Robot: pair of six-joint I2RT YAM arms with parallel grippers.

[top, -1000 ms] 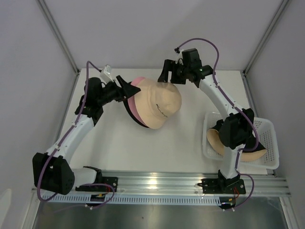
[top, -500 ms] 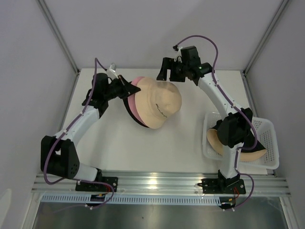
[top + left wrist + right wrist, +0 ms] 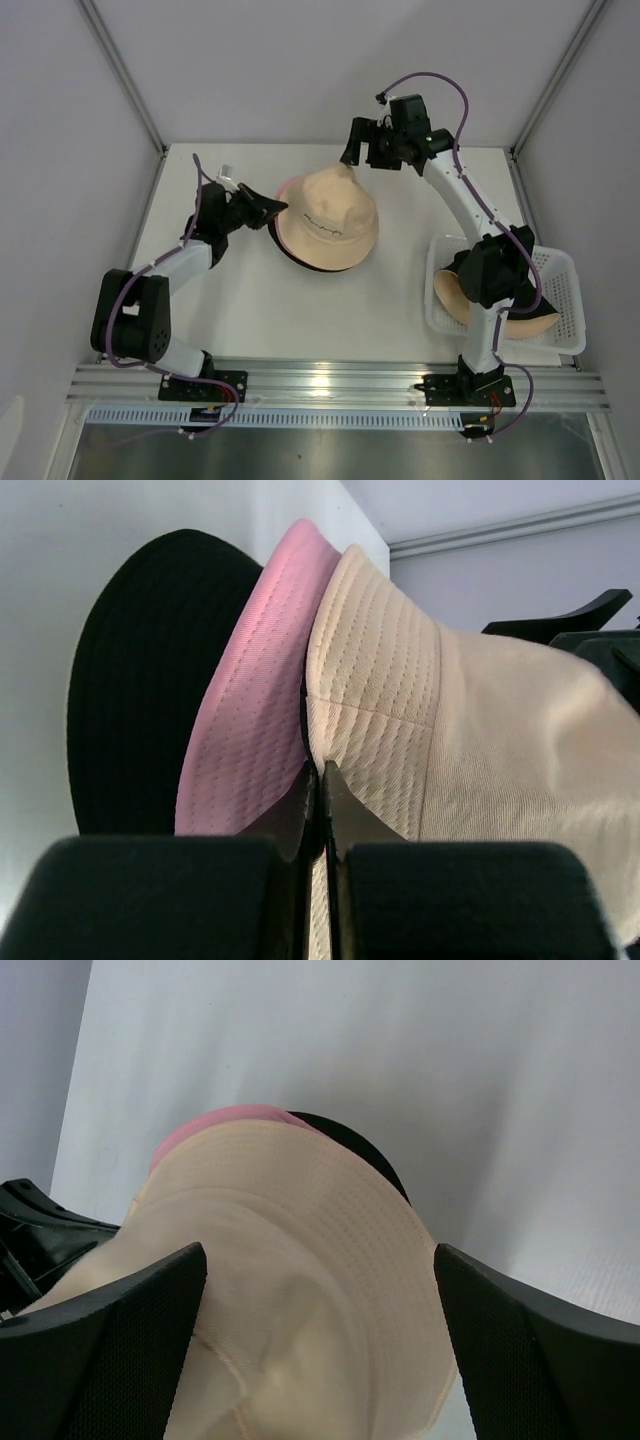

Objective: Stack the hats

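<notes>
Three hats lie nested at mid-table: a beige hat (image 3: 330, 225) on top, the pink hat's (image 3: 284, 186) brim at its far left, the black hat's (image 3: 295, 260) brim underneath. My left gripper (image 3: 278, 207) is at the stack's left edge. In the left wrist view it (image 3: 320, 770) is shut on the beige hat's (image 3: 500, 740) brim, right beside the pink brim (image 3: 250, 710) and the black brim (image 3: 140, 680). My right gripper (image 3: 352, 158) hangs open just beyond the crown. Its wide-apart jaws (image 3: 320, 1340) frame the beige hat (image 3: 330, 1260) without touching it.
A white mesh basket (image 3: 562, 300) sits at the right edge, by the right arm's base, with another beige hat (image 3: 455, 292) in it. Enclosure walls and posts stand close behind and on both sides. A metal rail (image 3: 330, 385) runs along the near edge.
The left gripper has shut on the brim and drawn nearer. The hat stack has tipped from tilted to flatter. The right gripper has opened wider and backed off slightly.
</notes>
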